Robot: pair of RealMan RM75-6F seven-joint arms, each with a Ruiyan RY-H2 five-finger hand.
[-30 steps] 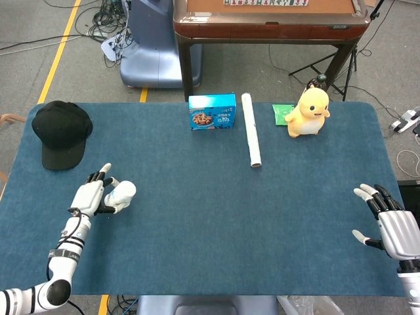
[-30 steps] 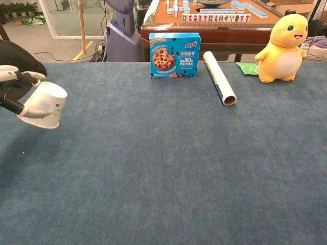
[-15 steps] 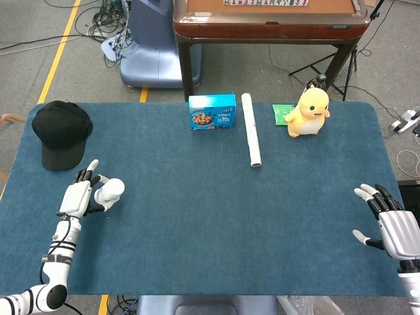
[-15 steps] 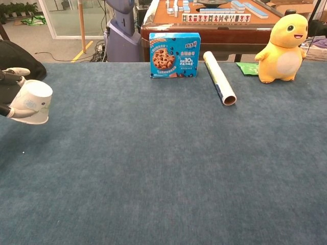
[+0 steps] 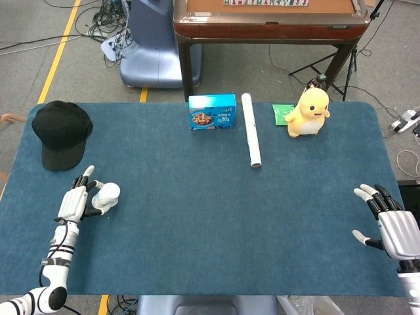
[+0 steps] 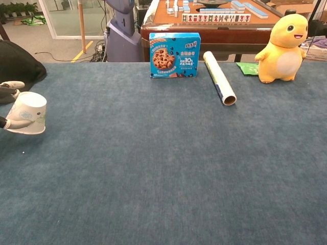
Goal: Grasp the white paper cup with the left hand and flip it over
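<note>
The left hand (image 5: 73,203) is grasping the white paper cup (image 6: 28,113) from its left side, mouth facing down over the worktop (image 5: 210,216); the right hand (image 5: 392,226) is raised far away, fingers spread and holding nothing.

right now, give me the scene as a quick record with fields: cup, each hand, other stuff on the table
cup: white paper cup, wide rim down, near the table's left edge
left hand: holds the cup from its left side
right hand: open, at the table's right edge, holding nothing
table: blue cloth
far side: cookie box, roll, yellow duck toy, green packet
far left: black cap
</note>
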